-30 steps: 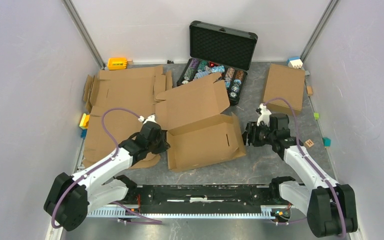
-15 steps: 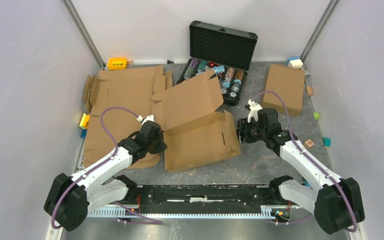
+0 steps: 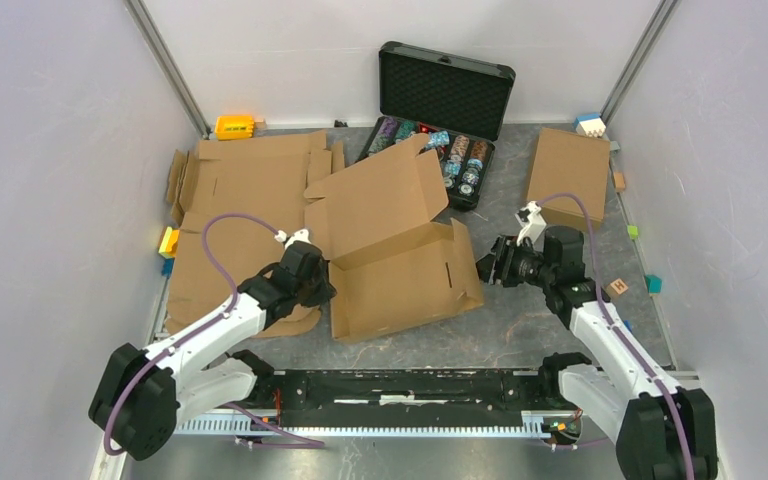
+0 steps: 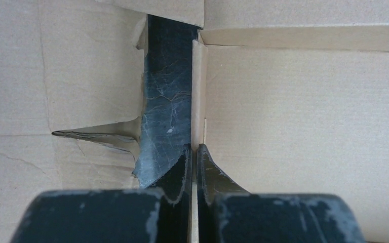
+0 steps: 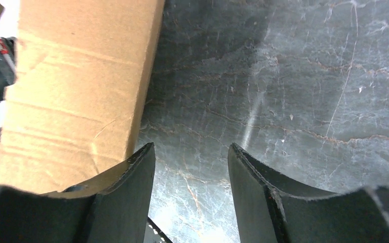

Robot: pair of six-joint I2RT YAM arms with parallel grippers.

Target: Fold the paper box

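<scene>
flat cardboard sheets (image 3: 240, 190): laid flat at the far left of the table (image 3: 520, 330), partly under the left arm, not gripped; judged to be spare blanks
left gripper (image 3: 318, 287): jaws closed on the paper box (image 3: 400, 275), with the edge of its left side wall pinched between the fingers (image 4: 181, 169); judged to be an anchor grip, so the box is not shoved about while the far side is worked
paper box: mid-table, just in front of the black case (image 3: 445, 110); base down, side walls partly raised, so judged half formed
lid panel (image 3: 380, 195): hinged at the back edge and leaning up and back toward the case; not yet brought down, tabs not tucked
right gripper (image 3: 490, 268): jaws apart, nothing held, only bare table seen in the gap; the box's right wall is just beside one finger in the wrist view, contact cannot be told
right placement, judged: set low at the right wall so that it can be pushed or nipped upright against the left hold
next, judged: right wall to be squared up, then the lid folded forward
risk, judged: thin wall may be creased at the left pinch if the box is pushed hard
closed brown box (image 3: 567, 175): far right, well apart, not involved
</scene>
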